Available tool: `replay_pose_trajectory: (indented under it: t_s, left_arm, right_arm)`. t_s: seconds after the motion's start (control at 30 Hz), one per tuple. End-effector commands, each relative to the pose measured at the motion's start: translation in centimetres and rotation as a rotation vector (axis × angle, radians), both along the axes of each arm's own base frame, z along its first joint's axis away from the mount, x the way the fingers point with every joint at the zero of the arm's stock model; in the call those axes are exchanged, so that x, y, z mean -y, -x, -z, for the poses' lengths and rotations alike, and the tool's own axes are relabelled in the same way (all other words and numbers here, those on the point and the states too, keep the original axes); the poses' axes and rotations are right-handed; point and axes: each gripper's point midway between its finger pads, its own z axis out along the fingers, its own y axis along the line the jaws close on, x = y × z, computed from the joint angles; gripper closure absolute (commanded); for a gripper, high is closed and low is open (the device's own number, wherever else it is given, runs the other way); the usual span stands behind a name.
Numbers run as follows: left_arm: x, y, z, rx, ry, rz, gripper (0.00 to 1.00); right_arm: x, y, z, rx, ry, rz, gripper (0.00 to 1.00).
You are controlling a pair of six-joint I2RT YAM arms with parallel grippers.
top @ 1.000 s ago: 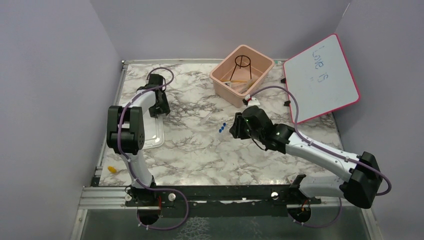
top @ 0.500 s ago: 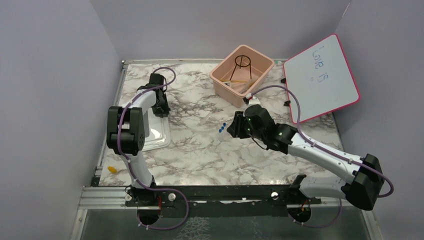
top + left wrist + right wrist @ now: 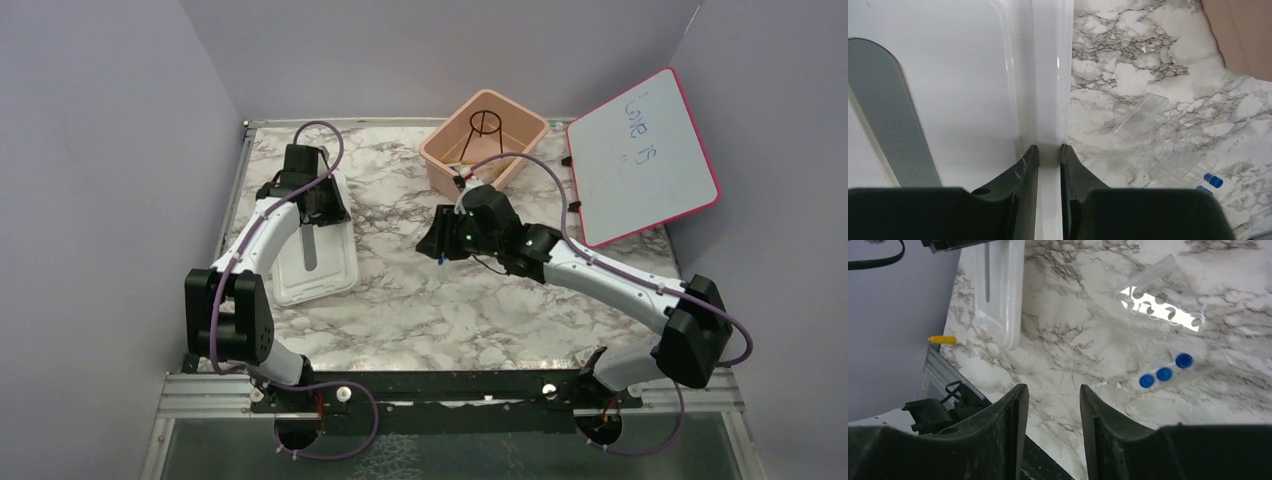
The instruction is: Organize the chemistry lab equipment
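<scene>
On the marble-patterned desk (image 3: 400,310), left half:

- A white rectangular plastic lid (image 3: 318,262) with a grey centre strip is held raised at a tilt.
- The left tool (image 3: 1049,155) is pressed together on the lid's raised rim, one finger on each side.

Desk centre:

- Three tiny blue-capped pieces (image 3: 1164,374) lie side by side, touching one another.
- A clear perforated plastic rack (image 3: 1160,305) lies just beside them.
- The right tool (image 3: 1050,395) hangs above this spot. Its fingers are spread with nothing between them, and bare marble shows in the gap. The blue pieces sit off to one side of the fingers.

Far desk edge, centre:

- A pink rectangular plastic bin (image 3: 438,165) stands open-topped.
- A black wire ring tripod (image 3: 485,122) stands upright inside it. The other contents are too small to tell.

Far right corner:

- A pink-framed whiteboard (image 3: 640,155) with handwriting is tilted, just beside the bin.

Near left desk edge:

- A small yellow item (image 3: 942,340) lies beyond the lid's end, apart from it.
</scene>
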Motion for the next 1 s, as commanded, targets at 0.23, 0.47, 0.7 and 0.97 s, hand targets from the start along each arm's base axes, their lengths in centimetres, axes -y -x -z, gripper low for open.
replay_pose_trajectory:
  t_s: [0.23, 0.47, 0.7, 0.97]
  left_arm:
    - [2.4, 0.8, -2.2, 0.067, 0.147, 0.051, 0.86]
    - [3.7, 1.5, -3.6, 0.075, 0.231, 0.083, 0.86]
    - [4.5, 2.1, -4.6, 0.077, 0.290, 0.093, 0.86]
    - [4.7, 2.5, -5.2, 0.085, 0.318, 0.082, 0.86]
  right_arm:
    - [-11.4, 0.2, 1.2, -0.100, -0.141, -0.297, 0.35]
    - [-14.5, -1.4, 3.4, -0.170, -0.211, -0.259, 0.31]
    - [-16.7, -1.6, 4.7, -0.238, -0.282, -0.287, 0.32]
    - [-17.0, -1.6, 5.5, -0.298, -0.358, -0.238, 0.58]
